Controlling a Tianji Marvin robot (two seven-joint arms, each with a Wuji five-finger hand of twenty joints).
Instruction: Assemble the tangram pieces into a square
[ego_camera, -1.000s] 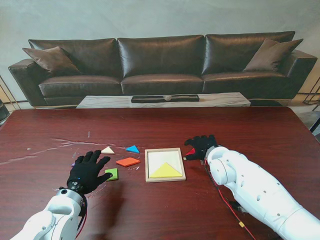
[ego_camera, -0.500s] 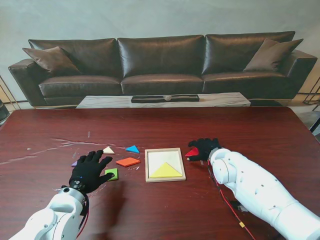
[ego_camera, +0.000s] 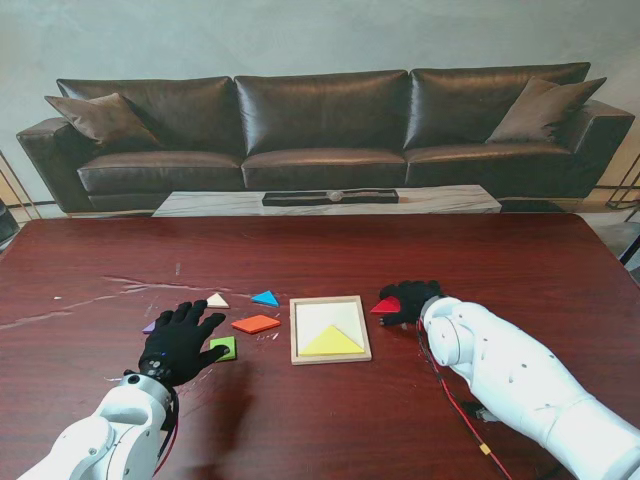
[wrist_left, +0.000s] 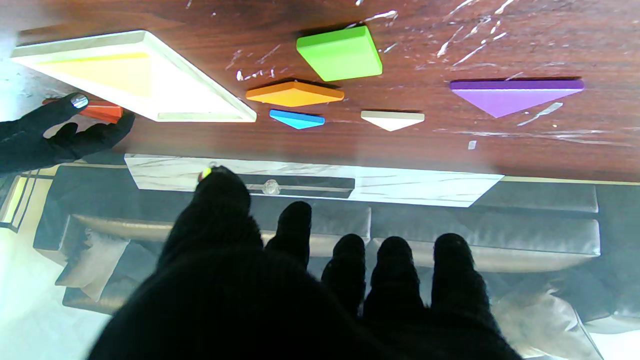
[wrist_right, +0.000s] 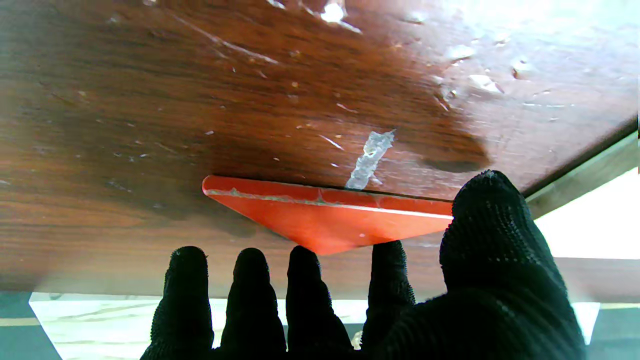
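Dark red wooden table (ego_camera: 300, 250), scratched and smeared, black leather sofa (ego_camera: 320, 125) behind with a low marble table (ego_camera: 200, 203) in front of it.

Right hand (ego_camera: 408, 297), black glove, lying on the table just right of the tray (ego_camera: 296, 340). Fingers (wrist_right: 305, 280) open beside a red triangle (ego_camera: 385, 305); thumb on one corner, fingertips at the point. Triangle flat on the wood. Grip is not closed on the piece, contact at thumb and two fingers only.

Left hand (ego_camera: 178, 340), also gloved, hovering over the loose pieces with fingers spread, holding nothing. Green square (ego_camera: 224, 347) just beside its fingertips on the right, purple triangle (ego_camera: 149, 326) peeking out on the left side, mostly hidden under the hand in the stand view.

Farther from me: orange parallelogram (ego_camera: 256, 323), blue triangle (ego_camera: 265, 298), white triangle (ego_camera: 216, 300), all apart from each other, between the left hand and the tray.

Tray: pale wood frame, yellow triangle (ego_camera: 331, 342) seated along the near edge, rest of the tray looks pale, possibly another light piece, cannot tell.

Left wrist view gives the purple triangle (wrist_left: 515, 95) in full, plus the right hand (wrist_left: 45, 132) on the red piece past the tray's far corner. Right wrist view shows only the red triangle (wrist_right: 325, 217) and worn edges on it, with a white smear on the table next to it.

No readable labels or writing anywhere.
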